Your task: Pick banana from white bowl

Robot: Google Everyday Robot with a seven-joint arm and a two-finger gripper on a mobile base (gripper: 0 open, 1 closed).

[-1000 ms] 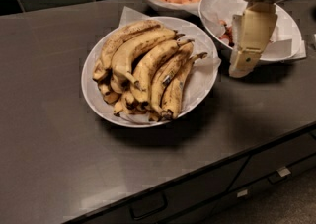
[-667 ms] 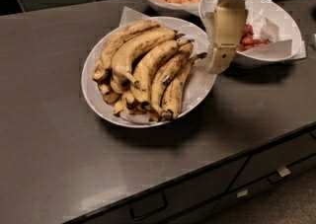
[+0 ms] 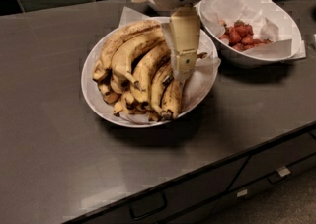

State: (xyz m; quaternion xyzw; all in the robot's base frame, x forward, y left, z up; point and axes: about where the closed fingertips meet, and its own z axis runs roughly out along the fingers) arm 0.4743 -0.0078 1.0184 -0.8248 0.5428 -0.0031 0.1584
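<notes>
Over white bowl (image 3: 90, 100), claw (image 3: 181, 72) hangs high, tip well above bananas (image 3: 133, 55); wide or narrow, cannot tell. Bananas heaped in bowl on dark bench (image 3: 49, 144). Deeper bowl of red fruit (image 3: 249, 61) just beside.

- One white bowl (image 3: 95, 105).
- About ten bananas (image 3: 131, 53) in it.
- One gripper (image 3: 180, 76) above its right half.
- One bowl of red fruit (image 3: 249, 60) to its right.
</notes>
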